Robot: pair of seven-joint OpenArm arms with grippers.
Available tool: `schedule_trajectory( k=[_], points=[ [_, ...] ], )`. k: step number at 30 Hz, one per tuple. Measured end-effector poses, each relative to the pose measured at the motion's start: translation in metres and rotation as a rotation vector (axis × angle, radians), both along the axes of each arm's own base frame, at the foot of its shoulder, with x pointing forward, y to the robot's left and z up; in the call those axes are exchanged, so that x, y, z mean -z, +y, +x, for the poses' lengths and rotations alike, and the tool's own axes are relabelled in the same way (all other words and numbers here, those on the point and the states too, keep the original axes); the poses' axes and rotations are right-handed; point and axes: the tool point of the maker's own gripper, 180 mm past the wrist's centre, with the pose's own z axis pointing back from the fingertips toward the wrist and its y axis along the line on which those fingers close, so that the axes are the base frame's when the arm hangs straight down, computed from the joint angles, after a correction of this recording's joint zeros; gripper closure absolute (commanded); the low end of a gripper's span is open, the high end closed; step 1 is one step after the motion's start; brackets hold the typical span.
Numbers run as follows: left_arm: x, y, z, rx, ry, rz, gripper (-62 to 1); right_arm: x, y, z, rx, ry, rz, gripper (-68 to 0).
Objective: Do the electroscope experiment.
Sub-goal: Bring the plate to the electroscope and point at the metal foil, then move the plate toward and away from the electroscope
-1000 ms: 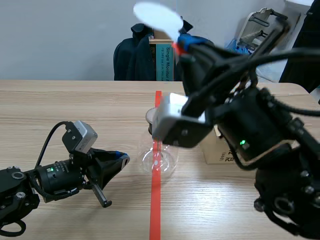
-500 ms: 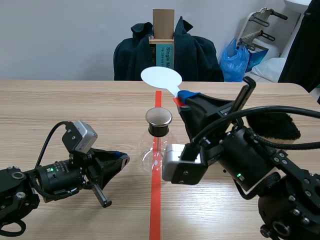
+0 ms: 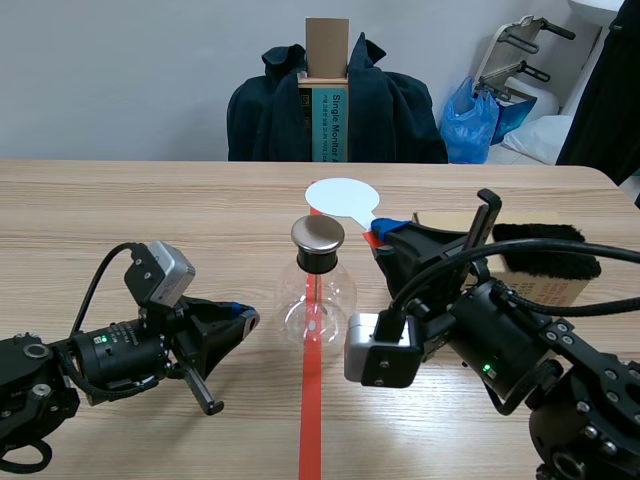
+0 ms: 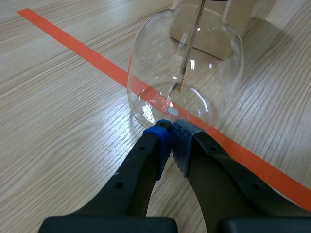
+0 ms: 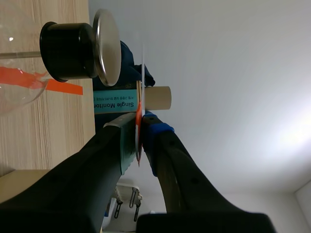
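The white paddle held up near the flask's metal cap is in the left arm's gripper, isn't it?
Not the left: the right gripper holds the white paddle near the metal cap of the flask, as the scene view shows. The left gripper lies shut on nothing beside it.

**Both your grippers are closed, the right one on a paddle**

Your left arm comes in low from the left and lies almost level, with its wrist camera sitting on top. Your left gripper points toward the middle, and its fingers are pressed together pad to pad with nothing between them. Your right arm comes in low from the right. Its wrist is tipped so that your right gripper points about level and away from you. Its two fingers pinch the thin handle of a white paddle, holding it edge-on between the pads.
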Motion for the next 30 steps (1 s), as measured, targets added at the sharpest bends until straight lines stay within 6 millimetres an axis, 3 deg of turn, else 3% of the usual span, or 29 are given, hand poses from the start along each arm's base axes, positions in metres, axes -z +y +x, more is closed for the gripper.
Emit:
schedule_trajectory(
  k=[6,16,30],
  points=[
    [0.0,0.0,0.0,0.0,0.0,0.0,-3.2,0.012,-0.003,-0.001,-0.001,0.032,-0.033,-0.7],
    [0.0,0.0,0.0,0.0,0.0,0.0,-3.2,0.012,-0.002,-0.001,-0.005,0.031,-0.033,-0.7],
    [0.0,0.0,0.0,0.0,0.0,0.0,-3.2,0.009,0.021,-0.024,-0.188,0.017,-0.029,-0.7]
  ],
)
